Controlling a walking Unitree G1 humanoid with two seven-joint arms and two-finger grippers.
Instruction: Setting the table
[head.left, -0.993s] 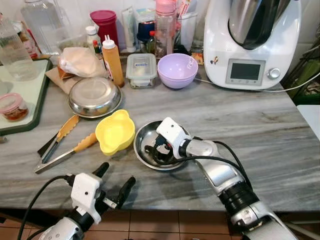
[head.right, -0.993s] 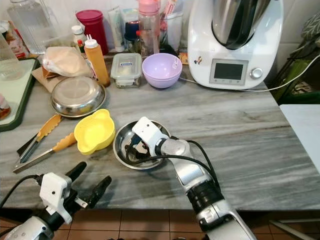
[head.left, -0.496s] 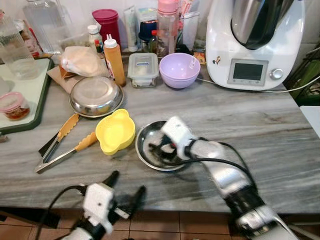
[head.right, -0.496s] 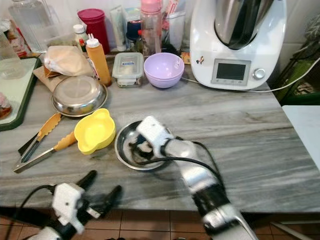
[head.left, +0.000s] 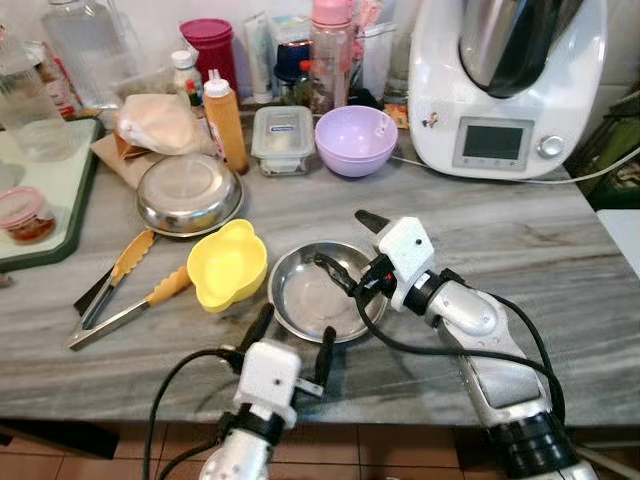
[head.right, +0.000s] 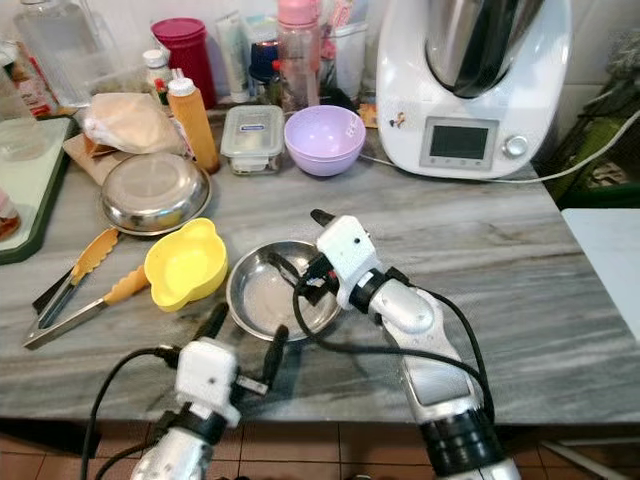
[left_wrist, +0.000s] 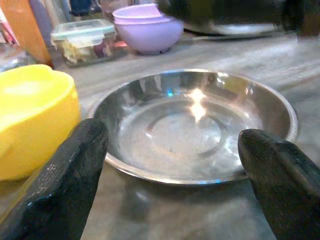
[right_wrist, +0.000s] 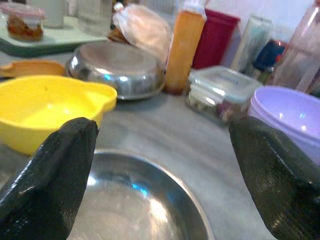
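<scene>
A shallow steel bowl (head.left: 318, 298) sits empty on the grey marble counter (head.left: 520, 240), with a yellow bowl (head.left: 228, 265) touching its left side. My right gripper (head.left: 350, 245) hovers open over the bowl's far right rim, nothing between its fingers. My left gripper (head.left: 293, 340) stands open at the counter's front edge, just short of the bowl's near rim. The left wrist view has the steel bowl (left_wrist: 195, 125) lying straight ahead between the two fingers (left_wrist: 60, 190). In the right wrist view, the bowl's rim (right_wrist: 145, 200) lies below the spread fingers (right_wrist: 55, 170).
Orange-handled tongs (head.left: 115, 285) lie left of the yellow bowl. Behind stand an upturned steel bowl (head.left: 190, 192), an orange squeeze bottle (head.left: 225, 120), a lidded container (head.left: 283, 138), a purple bowl (head.left: 355, 140) and a white kitchen machine (head.left: 500, 90). A green tray (head.left: 60, 185) lies at far left.
My right gripper has lifted out of the steel bowl and now hovers by its far right rim. My left gripper has moved right and forward to the bowl's near rim.
</scene>
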